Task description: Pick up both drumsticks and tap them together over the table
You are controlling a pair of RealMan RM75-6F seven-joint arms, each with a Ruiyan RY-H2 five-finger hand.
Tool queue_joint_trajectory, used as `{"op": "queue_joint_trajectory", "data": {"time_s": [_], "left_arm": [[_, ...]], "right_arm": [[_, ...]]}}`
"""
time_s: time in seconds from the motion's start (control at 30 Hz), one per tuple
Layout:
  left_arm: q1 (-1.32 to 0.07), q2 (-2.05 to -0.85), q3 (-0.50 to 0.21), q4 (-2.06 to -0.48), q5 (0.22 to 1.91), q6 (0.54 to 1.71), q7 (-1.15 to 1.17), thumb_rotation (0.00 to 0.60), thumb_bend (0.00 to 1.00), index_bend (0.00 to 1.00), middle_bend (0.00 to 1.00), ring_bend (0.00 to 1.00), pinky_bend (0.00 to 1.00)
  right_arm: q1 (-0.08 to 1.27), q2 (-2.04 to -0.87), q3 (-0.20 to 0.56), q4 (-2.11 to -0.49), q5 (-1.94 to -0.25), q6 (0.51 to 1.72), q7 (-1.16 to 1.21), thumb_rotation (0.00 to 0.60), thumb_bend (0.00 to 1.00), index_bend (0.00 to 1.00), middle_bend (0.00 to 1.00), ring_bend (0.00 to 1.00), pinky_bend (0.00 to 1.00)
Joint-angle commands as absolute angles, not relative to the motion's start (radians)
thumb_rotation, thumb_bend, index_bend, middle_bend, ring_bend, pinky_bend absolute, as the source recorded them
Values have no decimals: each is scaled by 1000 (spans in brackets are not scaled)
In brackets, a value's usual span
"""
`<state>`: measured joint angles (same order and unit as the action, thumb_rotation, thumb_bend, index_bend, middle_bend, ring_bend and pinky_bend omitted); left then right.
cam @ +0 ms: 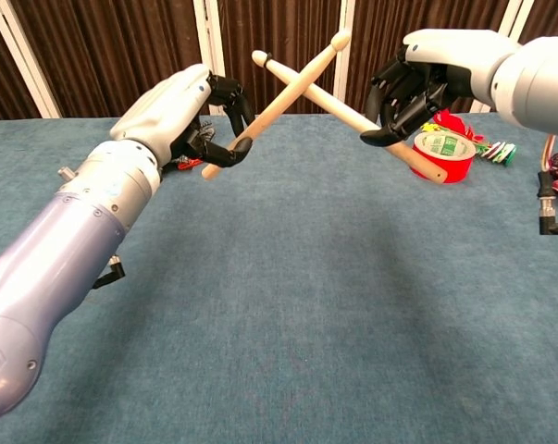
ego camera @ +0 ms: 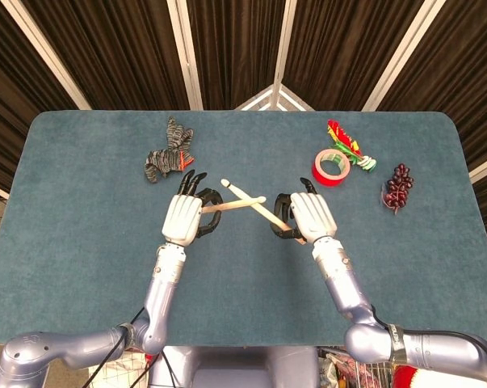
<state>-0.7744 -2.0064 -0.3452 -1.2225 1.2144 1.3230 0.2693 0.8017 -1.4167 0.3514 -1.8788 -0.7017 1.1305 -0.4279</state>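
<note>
Blue-carpeted table before dark curtains

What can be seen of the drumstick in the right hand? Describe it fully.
The right drumstick is a pale, wood-looking stick, round in section, with a small rounded tip and a blunt butt. The right hand grips it toward the butt end, fingers wrapped around the shaft. It is held in the air above the table, slanting up toward the robot's left, and crosses the left drumstick near the tips; in the head view they also cross, with contact likely but not certain.
</note>
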Motion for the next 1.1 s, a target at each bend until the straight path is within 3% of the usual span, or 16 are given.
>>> {"op": "queue_joint_trajectory", "data": {"time_s": [0.03, 0.87, 1.1], "left_arm": [[-776, -2010, -351, -1229, 1215, 1326, 273, 600, 604, 658, 637, 127, 0], [-776, -2029, -351, -1198, 1242, 1334, 282, 600, 598, 658, 637, 127, 0], [-751, -1953, -342, -1241, 1259, 1341, 315, 600, 596, 664, 637, 127, 0]], "right_arm": [[802, -1417, 348, -1876, -702, 1130, -427, 600, 482, 857, 701, 564, 36], [814, -1401, 364, -1899, -678, 1121, -375, 600, 483, 864, 701, 564, 36], [791, -1365, 331, -1852, -691, 1121, -375, 600, 484, 866, 702, 564, 36]]}}
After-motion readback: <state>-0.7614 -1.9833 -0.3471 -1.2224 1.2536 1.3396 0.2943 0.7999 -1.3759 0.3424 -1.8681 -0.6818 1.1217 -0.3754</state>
